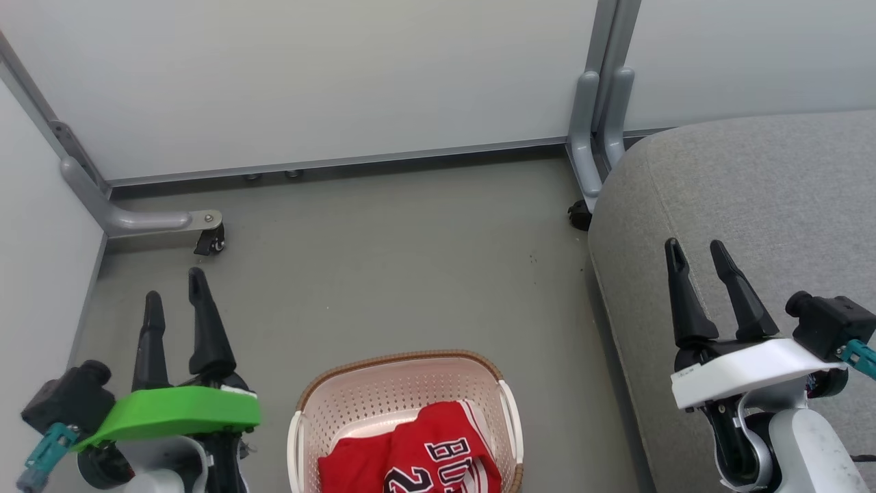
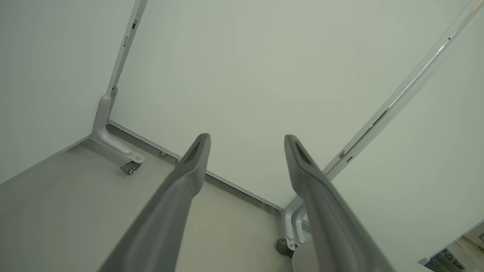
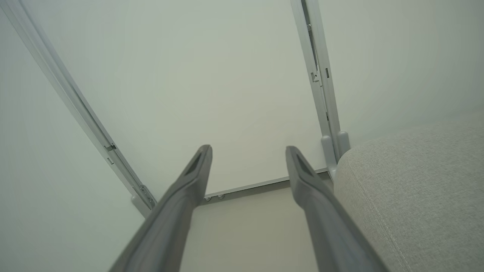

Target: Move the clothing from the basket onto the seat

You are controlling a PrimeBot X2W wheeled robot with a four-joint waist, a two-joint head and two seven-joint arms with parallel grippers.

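Red clothing (image 1: 417, 452) with dark lettering lies bunched in the cream perforated basket (image 1: 356, 397) on the floor at the head view's bottom middle. The grey fabric seat (image 1: 766, 198) takes up the right side, and its rounded edge (image 3: 416, 181) also appears in the right wrist view. My left gripper (image 1: 174, 286) hovers open to the left of the basket with nothing between its fingers (image 2: 196, 158). Over the seat's near edge my right gripper (image 1: 697, 246) stands open and empty, fingers (image 3: 298, 166) pointing at the back wall.
White partition panels (image 1: 308, 75) close off the back and the left. Their grey metal feet with castors (image 1: 209, 241) stand at the back left, and another foot (image 1: 588, 157) stands beside the seat. Bare grey floor (image 1: 397, 274) lies between the basket and the back panel.
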